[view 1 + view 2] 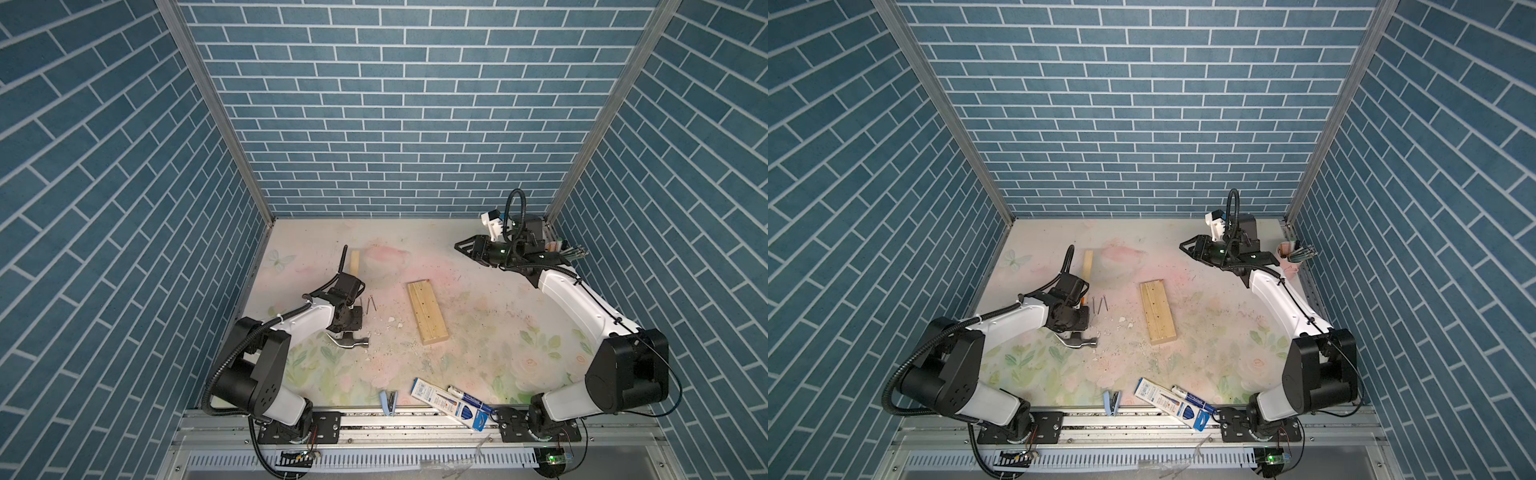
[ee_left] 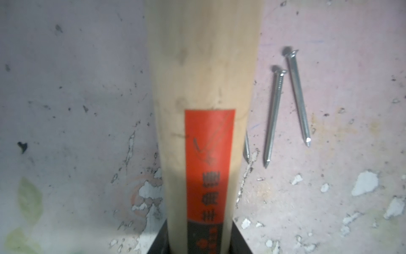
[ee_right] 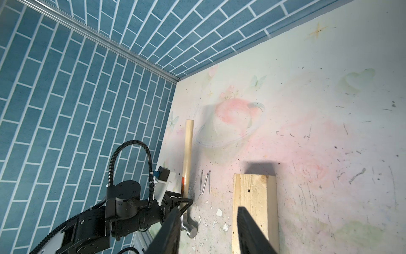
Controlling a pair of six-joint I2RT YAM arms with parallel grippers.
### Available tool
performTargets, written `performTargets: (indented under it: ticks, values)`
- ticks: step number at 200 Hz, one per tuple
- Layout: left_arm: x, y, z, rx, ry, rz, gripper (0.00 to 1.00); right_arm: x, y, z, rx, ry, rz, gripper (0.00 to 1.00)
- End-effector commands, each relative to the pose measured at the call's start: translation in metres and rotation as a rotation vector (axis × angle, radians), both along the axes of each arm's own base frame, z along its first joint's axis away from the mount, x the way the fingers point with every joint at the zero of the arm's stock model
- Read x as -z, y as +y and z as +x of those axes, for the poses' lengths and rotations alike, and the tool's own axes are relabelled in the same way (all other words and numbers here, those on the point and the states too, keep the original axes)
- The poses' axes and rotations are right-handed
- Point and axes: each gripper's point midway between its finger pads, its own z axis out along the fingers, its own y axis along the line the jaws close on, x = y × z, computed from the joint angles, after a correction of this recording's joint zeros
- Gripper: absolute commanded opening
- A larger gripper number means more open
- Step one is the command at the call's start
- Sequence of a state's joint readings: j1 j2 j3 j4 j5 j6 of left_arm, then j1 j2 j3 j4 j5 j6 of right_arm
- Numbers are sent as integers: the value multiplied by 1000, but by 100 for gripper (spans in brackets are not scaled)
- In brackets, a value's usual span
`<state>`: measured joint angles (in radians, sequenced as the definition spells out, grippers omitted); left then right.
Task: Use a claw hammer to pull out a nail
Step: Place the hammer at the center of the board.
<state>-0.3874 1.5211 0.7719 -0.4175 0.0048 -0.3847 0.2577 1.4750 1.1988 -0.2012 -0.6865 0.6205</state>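
Claw hammer (image 3: 187, 151) lying flat on the floral table (image 1: 457, 332), close to the wall on the robot's left, steel head toward the robot and pale handle pointing away. Clamped near the head by the left gripper (image 3: 184, 201), jaws pressed against either side of the wood at the dark end of the orange-and-black label (plainest in the left wrist view). Right gripper (image 3: 208, 209) hanging over the far right of the table, well apart from everything, jaws spread with nothing between them. Three loose nails (image 2: 273, 118) just beside the handle, one partly hidden by it in the left wrist view. Wooden block (image 1: 427, 311) in the middle of the table, unheld, dotted with small holes; no standing nail to be made out in it from any view. Judged as the pick-up step, with the pulling itself not yet begun. Likely trouble from a grip so close to the head: little leverage, and a smooth round handle free to twist or slide between the pads under prying load. Also some risk of scattering the loose nails on lift-off, given the one close beside the handle. Worse, a block free to skid or tip up with the hammer unless pinned, and the only spare gripper nowhere near it. Hard to aim the claw, too, with no nail head in sight.
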Motion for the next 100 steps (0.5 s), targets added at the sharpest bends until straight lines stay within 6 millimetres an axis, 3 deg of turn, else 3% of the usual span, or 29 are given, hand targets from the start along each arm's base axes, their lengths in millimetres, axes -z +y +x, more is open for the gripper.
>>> performTargets:
  ticks: [1,100]
  values:
    - [-2,6,8,-33,-19,17,0,-8,-6,-1,13,-54,-14,43]
    - [13,10,8,-54,22,30,0,1,-10,-2,27,-42,-25,43]
